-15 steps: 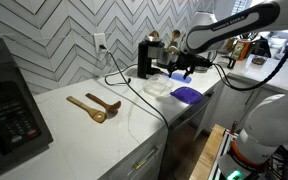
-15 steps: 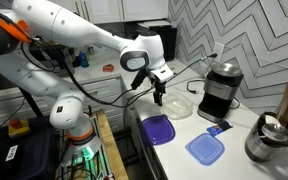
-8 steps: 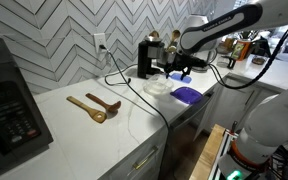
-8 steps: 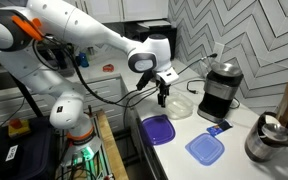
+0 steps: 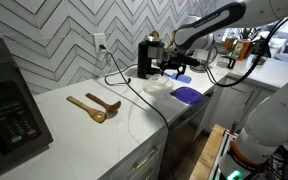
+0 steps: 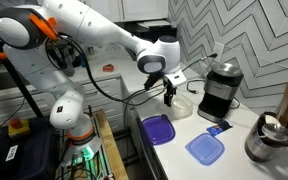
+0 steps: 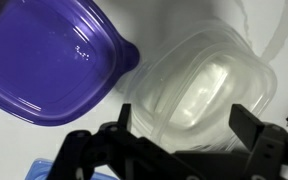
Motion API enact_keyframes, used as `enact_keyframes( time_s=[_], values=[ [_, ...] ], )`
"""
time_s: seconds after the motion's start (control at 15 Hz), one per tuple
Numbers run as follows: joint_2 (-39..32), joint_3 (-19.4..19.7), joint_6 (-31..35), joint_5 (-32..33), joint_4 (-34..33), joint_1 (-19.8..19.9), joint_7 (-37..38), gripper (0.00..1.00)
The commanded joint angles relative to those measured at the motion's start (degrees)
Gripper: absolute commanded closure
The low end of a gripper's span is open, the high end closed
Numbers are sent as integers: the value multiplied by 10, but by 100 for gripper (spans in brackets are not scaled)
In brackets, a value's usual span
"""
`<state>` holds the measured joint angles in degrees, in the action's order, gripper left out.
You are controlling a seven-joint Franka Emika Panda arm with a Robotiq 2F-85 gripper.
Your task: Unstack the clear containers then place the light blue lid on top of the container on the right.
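Observation:
The clear containers [image 7: 199, 85] sit stacked one inside the other on the white counter, and show in both exterior views [image 5: 157, 86] [image 6: 181, 105]. My gripper [image 7: 184, 122] is open just above them, its two black fingers [image 7: 248, 122] standing either side of the stack's near part; it also shows in both exterior views [image 5: 174, 70] [image 6: 169, 97]. It holds nothing. The light blue lid [image 6: 206, 148] lies flat back from the counter's front edge, and a corner of it shows in the wrist view [image 7: 39, 170].
A darker purple-blue lid [image 7: 44, 55] [image 6: 159, 130] [image 5: 187, 94] lies beside the stack. A black coffee machine [image 6: 219, 88] [image 5: 144, 56] stands right behind it, with cables. Two wooden spoons [image 5: 92, 106] and a black appliance [image 5: 9, 100] lie further along the counter.
My gripper has moved a little towards the coffee machine and now hangs over the stacked containers. The jaws stay open. Nothing on the counter has moved.

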<state>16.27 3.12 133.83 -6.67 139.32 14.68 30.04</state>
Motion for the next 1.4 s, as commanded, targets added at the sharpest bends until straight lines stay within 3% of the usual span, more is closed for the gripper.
enact_keyframes(
  time_s=[0.0, 0.27, 0.33, 0.47, 0.87, 1.07, 1.33],
  values=[
    [-35, 13, 4, -26, -17, -10, 18, 0],
    [-59, 16, 4, -41, -24, -13, 29, 0],
    [-63, 18, 5, -46, -25, -15, 30, 25],
    [-69, 19, 6, -49, -26, -16, 34, 32],
    [-73, 23, 5, -57, -29, -18, 38, 81],
    [-61, 21, 1, -46, -27, -17, 54, 100],
    [-36, 16, -5, -36, -25, -20, 70, 99]
  ],
)
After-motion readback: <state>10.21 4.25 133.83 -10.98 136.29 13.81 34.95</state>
